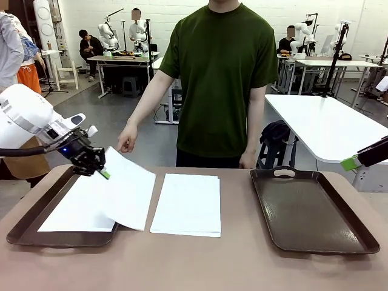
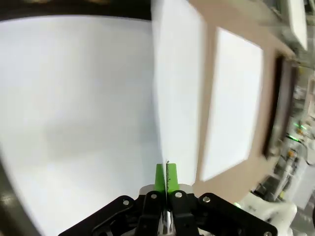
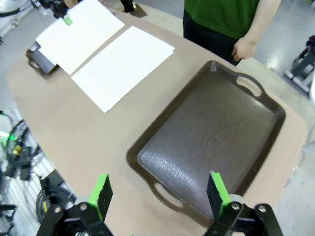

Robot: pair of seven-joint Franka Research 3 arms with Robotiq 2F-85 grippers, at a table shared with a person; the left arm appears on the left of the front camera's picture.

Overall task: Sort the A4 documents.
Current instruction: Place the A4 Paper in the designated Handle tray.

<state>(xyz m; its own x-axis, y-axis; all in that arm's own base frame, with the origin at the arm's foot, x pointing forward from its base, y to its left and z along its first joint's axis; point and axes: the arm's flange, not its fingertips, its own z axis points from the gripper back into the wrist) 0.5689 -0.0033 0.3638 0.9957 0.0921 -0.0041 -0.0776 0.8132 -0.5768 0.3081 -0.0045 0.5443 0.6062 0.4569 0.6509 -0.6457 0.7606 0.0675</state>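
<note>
Sorting partway: your left gripper [image 1: 103,173] clamps one A4 sheet [image 1: 130,189]
Stack [image 1: 187,204] beside those jaws waits unsorted; right gripper [image 3: 158,189] gapes above tray [image 3: 216,132]

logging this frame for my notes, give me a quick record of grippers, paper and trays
left gripper: shut on a sheet
left tray: holds flat paper
sheet: tilted, reaching over the left tray's right rim
stack: flat on the table, between the trays
right tray: right of the stack, no paper in it
right gripper: open, above the right tray's near end
person: stands at the far side, one hand near the left tray's far end
</note>
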